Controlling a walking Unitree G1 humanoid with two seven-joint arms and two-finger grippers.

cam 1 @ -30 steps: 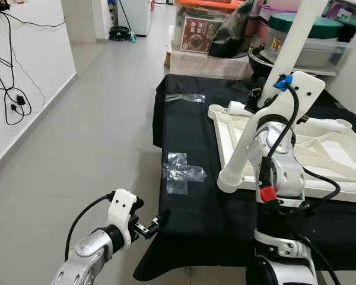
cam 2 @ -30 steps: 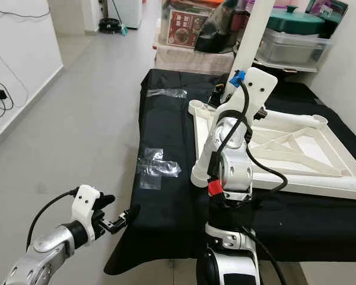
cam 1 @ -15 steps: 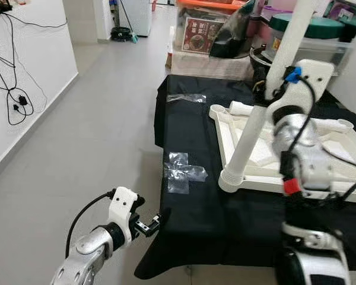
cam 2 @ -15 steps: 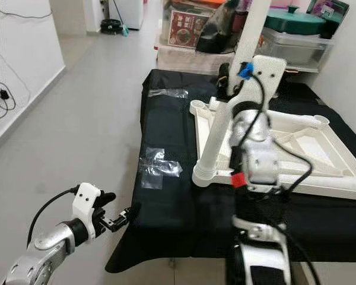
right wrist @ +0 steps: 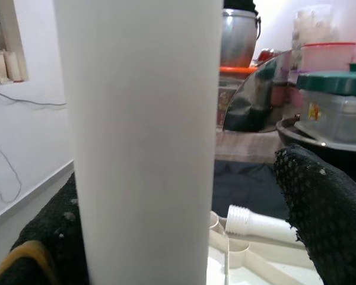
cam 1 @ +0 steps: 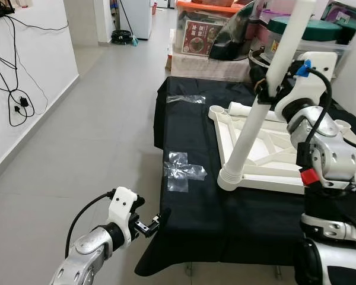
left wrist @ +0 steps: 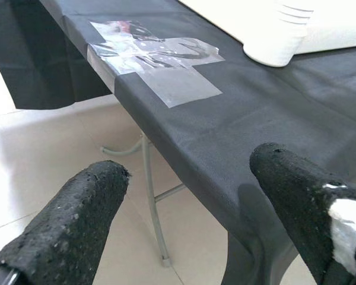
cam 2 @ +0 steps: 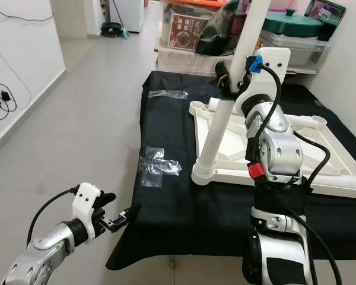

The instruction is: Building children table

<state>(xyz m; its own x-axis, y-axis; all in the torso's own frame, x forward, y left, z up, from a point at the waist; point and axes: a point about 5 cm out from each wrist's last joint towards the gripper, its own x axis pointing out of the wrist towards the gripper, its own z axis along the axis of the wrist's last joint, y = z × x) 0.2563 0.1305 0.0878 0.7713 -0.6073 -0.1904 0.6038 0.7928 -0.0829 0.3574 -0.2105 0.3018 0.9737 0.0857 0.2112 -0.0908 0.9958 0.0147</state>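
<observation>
At centre right of the head view, the right gripper [cam 1: 267, 89] is open around one white table leg [cam 1: 262, 101] standing in the upturned tabletop's [cam 1: 267, 148] near corner socket; another leg [cam 1: 240, 108] lies loose, while the left gripper [cam 1: 149, 224] hangs open, empty.

No wording is showing clearly enough to read. The red box [cam 1: 202, 37] behind the black table [cam 1: 190, 202] is carrying printed characters, but they are too small and blurred. A yellow sticker on the clear tub [right wrist: 338, 116] is likewise staying illegible.
</observation>
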